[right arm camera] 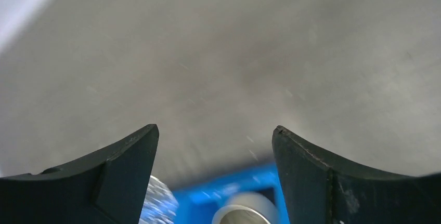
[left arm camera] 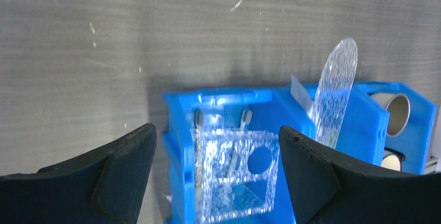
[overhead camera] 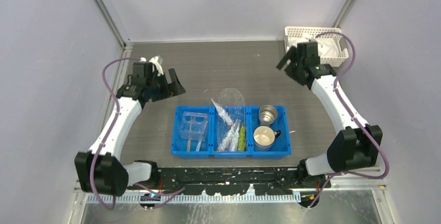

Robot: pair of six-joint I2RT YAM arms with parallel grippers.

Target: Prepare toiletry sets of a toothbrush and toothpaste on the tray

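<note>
Nothing's loaded yet: left gripper (left arm camera: 216, 135) and right gripper (right arm camera: 214, 135) both gape empty, the tray (left arm camera: 234, 167) ahead of the left one holds no packet, toiletry sets (overhead camera: 229, 133) beside it in the blue bin (overhead camera: 231, 154).

Clear tray (overhead camera: 192, 122) in blue bin (overhead camera: 231, 155) left compartment; toiletry sets (overhead camera: 232, 133) in middle.

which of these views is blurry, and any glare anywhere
Right wrist: all beyond the fingers is blurred, blue bin and metal cup smeared at the bottom; left wrist: sharp, sparkly glare on the clear tray; top external: sharp, evenly lit.
</note>
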